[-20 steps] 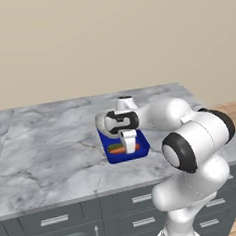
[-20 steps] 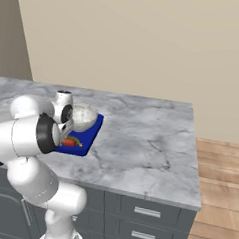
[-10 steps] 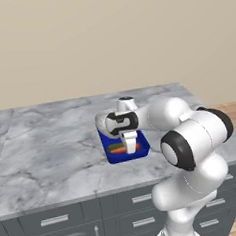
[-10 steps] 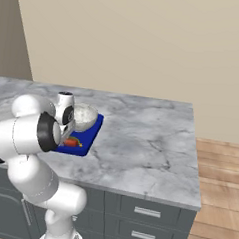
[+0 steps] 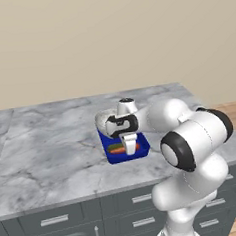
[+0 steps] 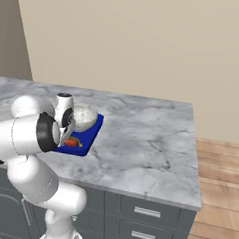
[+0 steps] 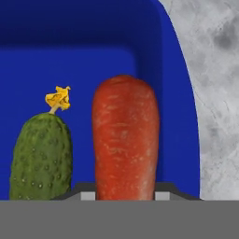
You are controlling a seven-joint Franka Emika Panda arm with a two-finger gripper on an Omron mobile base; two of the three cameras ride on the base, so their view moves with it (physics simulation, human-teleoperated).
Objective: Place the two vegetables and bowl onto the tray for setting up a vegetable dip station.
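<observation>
In the hand view the orange-red carrot (image 7: pixel 125 140) lies in the blue tray (image 7: pixel 93 56) with the dark green cucumber (image 7: pixel 41 158), yellow tip up, close beside it. My gripper (image 7: pixel 123 196) points down over the tray, and its two fingertips sit tight against either side of the carrot's near end. From the left base view the gripper (image 5: pixel 130 148) is low in the tray (image 5: pixel 142 150), over the carrot (image 5: pixel 136 147) and cucumber (image 5: pixel 115 149). The speckled bowl (image 6: pixel 85 115) sits at the tray's far end (image 6: pixel 90 135), partly behind the hand.
The tray lies on a grey marble counter (image 5: pixel 47 150) above grey drawers (image 6: pixel 146 213). A beige wall (image 5: pixel 84 42) runs behind the counter. The counter's right end (image 6: pixel 192 146) drops to a wooden floor (image 6: pixel 221 168).
</observation>
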